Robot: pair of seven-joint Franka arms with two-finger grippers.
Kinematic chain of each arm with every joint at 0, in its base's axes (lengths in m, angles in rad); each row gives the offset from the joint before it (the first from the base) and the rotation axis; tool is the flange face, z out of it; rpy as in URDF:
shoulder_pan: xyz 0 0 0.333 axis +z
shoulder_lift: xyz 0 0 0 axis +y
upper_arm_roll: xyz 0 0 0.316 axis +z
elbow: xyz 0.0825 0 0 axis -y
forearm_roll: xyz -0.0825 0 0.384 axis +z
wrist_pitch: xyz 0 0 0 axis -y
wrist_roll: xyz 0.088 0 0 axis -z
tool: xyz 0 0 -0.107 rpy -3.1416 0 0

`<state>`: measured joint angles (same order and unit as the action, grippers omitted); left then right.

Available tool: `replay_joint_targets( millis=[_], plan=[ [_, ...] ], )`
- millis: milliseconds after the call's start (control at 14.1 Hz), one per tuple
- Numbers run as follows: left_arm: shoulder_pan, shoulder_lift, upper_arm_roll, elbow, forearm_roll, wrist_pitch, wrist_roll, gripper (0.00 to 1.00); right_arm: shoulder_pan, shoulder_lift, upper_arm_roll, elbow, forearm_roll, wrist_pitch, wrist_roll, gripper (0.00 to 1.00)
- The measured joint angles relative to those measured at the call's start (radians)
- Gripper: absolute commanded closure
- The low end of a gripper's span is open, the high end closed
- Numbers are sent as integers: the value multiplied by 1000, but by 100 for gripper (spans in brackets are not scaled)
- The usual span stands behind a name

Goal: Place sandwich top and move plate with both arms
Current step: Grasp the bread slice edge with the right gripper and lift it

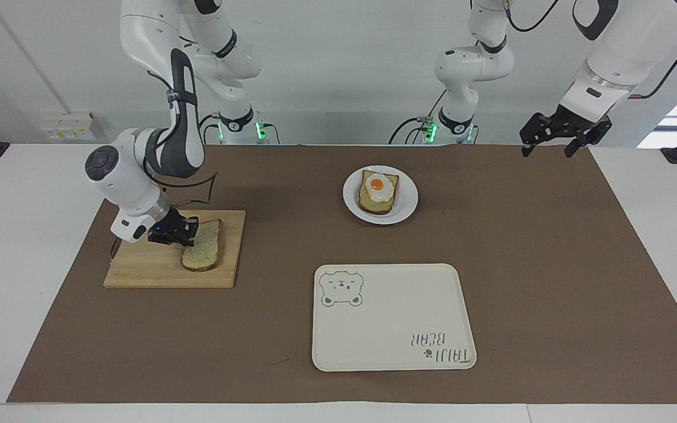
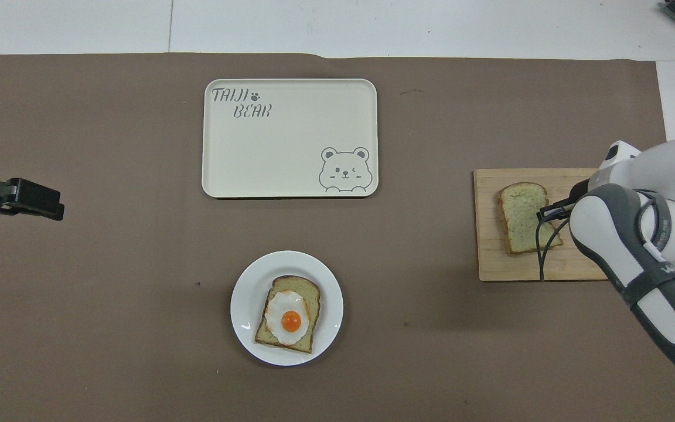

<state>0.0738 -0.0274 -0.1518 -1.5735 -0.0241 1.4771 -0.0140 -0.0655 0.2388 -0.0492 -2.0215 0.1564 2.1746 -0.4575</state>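
Note:
The sandwich top (image 1: pixel 204 249) is a tan speckled slice on a wooden cutting board (image 1: pixel 150 270) at the right arm's end of the table. My right gripper (image 1: pixel 183 232) is shut on the slice's edge and holds it slightly tilted, just off the board. In the overhead view the slice (image 2: pixel 519 217) shows beside the right gripper (image 2: pixel 548 212). The white plate (image 1: pixel 409 197) holds a slice topped with a fried egg (image 1: pixel 378 191), near the robots at mid-table. My left gripper (image 1: pixel 550 141) waits open in the air over the mat's edge at the left arm's end.
A cream rectangular tray with a bear drawing (image 1: pixel 394 320) lies farther from the robots than the plate. In the overhead view the tray (image 2: pixel 290 140) is above the plate (image 2: pixel 244 305). A brown mat covers the table.

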Motion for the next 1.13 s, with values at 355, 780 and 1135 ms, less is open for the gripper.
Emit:
replay_joint_targets(
  millis=[355,780,1135],
  plan=[
    [0,0,0,0,0,0,0,0,1,-1,0,44,0,-65,5,100],
    [0,0,0,0,0,0,0,0,3,-5,0,69,0,-106,15,100],
    [0,0,0,0,0,0,0,0,6,-11,0,175,0,-264,61,100]
  ],
)
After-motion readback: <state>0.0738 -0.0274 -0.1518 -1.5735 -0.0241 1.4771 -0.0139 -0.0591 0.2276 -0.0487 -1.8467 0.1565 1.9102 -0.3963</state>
